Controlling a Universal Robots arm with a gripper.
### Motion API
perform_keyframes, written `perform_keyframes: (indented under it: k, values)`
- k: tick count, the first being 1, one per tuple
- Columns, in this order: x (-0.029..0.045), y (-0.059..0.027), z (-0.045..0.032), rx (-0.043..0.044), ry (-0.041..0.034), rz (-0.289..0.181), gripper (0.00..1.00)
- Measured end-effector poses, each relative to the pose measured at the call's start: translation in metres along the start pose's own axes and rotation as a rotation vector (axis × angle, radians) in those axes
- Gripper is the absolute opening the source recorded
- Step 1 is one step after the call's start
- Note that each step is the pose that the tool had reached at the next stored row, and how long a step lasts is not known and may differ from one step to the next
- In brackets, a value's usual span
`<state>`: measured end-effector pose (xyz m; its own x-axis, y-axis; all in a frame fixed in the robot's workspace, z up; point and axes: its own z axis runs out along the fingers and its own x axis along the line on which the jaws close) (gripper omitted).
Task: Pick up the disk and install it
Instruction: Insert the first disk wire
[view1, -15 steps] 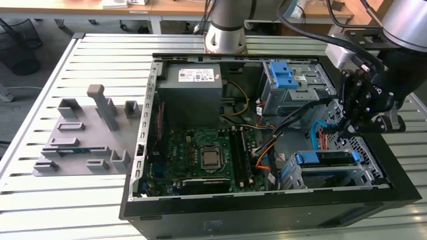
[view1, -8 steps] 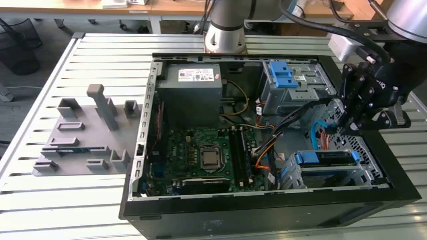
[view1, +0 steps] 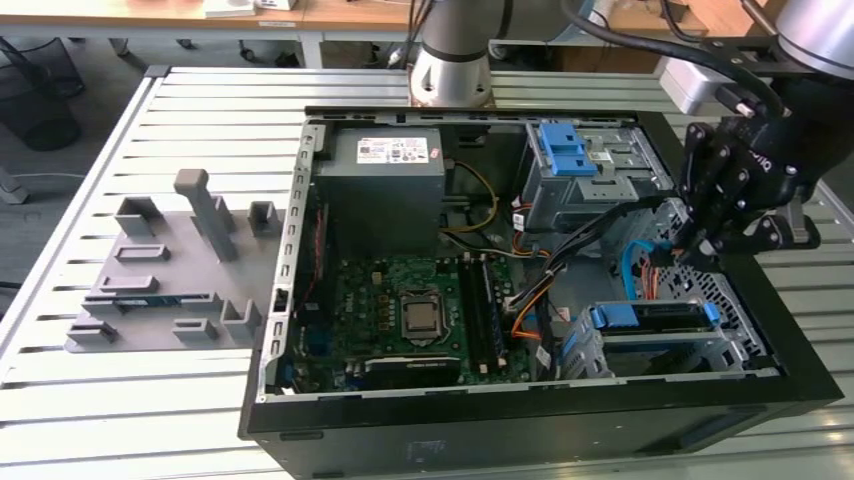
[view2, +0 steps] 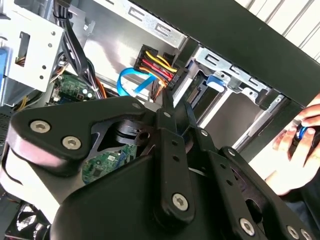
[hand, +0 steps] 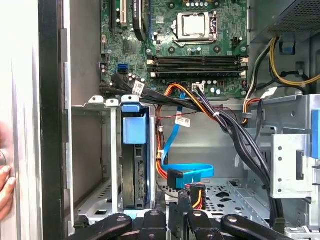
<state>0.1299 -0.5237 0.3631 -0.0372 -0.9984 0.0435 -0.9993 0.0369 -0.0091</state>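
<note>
The disk (view1: 654, 318) sits on edge in the drive cage (view1: 727, 345) at the case's front corner, on the exterior view's right. Its blue bracket (hand: 135, 127) faces up, and the dark drive body (hand: 134, 172) lies below the bracket in the first wrist view. My gripper (view1: 689, 250) hangs inside the case just behind that cage. Its black fingers (view2: 168, 107) come together at a point, just beside a black cable connector (view2: 161, 70) with yellow, red and black wires. A blue flat cable (hand: 187, 172) loops beside it.
The open black tower (view1: 534, 420) holds the motherboard (view1: 414, 310), a grey power-supply box (view1: 387, 185) and a second cage with light-blue latches (view1: 567, 150). Thick black cable bundles (hand: 235, 135) cross the bay. A person's hand (view2: 297, 145) rests outside the case wall. A grey fixture (view1: 174, 270) lies at the exterior view's left.
</note>
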Motion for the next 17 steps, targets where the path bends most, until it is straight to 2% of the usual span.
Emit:
perform_keyframes:
  k: [5,11,14,17]
  values:
    - [-0.0032,-0.0011,-0.0022,-0.0025,0.0000,0.002,0.24]
    - [-0.0055,-0.0048,-0.0039,-0.0155,0.0001,0.005,0.24]
    - [-0.0062,-0.0077,-0.0033,-0.0172,-0.0051,0.005,0.24]
    - [-0.0068,-0.0114,-0.0023,-0.0192,-0.0058,0.005,0.24]
